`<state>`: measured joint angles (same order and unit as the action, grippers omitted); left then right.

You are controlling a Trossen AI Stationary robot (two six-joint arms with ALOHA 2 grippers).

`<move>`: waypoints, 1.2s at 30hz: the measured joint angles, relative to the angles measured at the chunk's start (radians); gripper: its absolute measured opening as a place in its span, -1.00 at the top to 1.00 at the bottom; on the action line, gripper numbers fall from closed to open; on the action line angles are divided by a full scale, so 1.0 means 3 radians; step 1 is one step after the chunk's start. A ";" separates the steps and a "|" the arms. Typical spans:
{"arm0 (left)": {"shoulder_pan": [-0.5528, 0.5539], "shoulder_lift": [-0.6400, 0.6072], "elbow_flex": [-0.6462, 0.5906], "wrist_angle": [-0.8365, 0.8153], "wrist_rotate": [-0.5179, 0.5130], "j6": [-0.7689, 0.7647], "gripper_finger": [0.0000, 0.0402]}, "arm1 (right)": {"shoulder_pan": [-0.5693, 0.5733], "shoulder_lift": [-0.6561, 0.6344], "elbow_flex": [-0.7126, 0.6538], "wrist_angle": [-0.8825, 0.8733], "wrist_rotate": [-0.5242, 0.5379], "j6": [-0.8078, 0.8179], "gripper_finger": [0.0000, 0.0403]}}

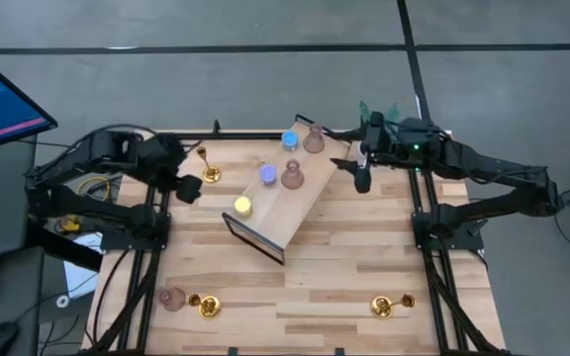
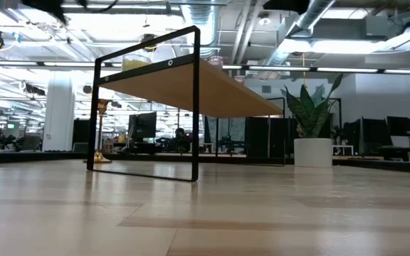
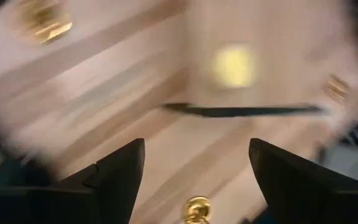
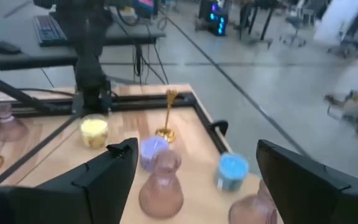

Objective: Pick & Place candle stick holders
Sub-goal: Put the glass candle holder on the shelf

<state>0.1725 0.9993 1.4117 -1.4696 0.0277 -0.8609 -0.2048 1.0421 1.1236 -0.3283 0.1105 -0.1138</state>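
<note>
Candle stick holders are what I'm sorting, and 5 of them already stand on the raised wooden shelf (image 1: pixel 283 203) in the middle of the table (image 1: pixel 344 267): a yellow one (image 1: pixel 242 206) near its front end, a violet one (image 1: pixel 267 174), a blue one (image 1: pixel 290 140), and 2 pink ones (image 1: pixel 293 176) (image 1: pixel 314 140) toward its rear end. A gold one (image 1: pixel 209 166) stands by the table's rear left corner. Another pink one (image 1: pixel 172 298) and a gold one (image 1: pixel 206 306) stand at the front left corner, and a gold one (image 1: pixel 388 306) stands near the front right.

My right hand (image 1: pixel 361 178) hangs open just off the shelf's rear end, gripping nothing. I judge that swinging it back carelessly could clip the nearest pink holder and topple its neighbours, since they stand close together. My left hand (image 1: pixel 188 190) is open too, near the rear left gold holder, which a sweep could knock over.

My left wrist view is smeared, so I cannot judge clearance there. In the low view the shelf's top is mostly hidden; only the yellow holder and parts of the pink ones show above it.
</note>
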 joint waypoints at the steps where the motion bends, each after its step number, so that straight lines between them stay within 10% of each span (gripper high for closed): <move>1: -0.0075 -0.0005 0.0000 -0.0127 -0.0093 -0.0202 -0.44 | 0.0021 -0.0007 0.0001 -0.0060 0.0038 0.0036 -0.58; 16: -0.1530 0.0122 -0.0734 -0.0247 0.0417 -0.2180 -0.44 | 0.0273 0.0257 -0.0003 -0.0450 0.0073 0.0296 -0.58; 36: -0.3908 0.0329 -0.1454 0.1015 0.0339 -0.4323 -0.44 | 0.0289 0.0241 -0.0003 -0.0527 0.0071 0.0308 -0.58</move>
<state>-0.9998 1.0980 0.9755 -1.1651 0.1295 -2.1577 -0.1181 1.1145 1.1229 -0.4863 0.1318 -0.0213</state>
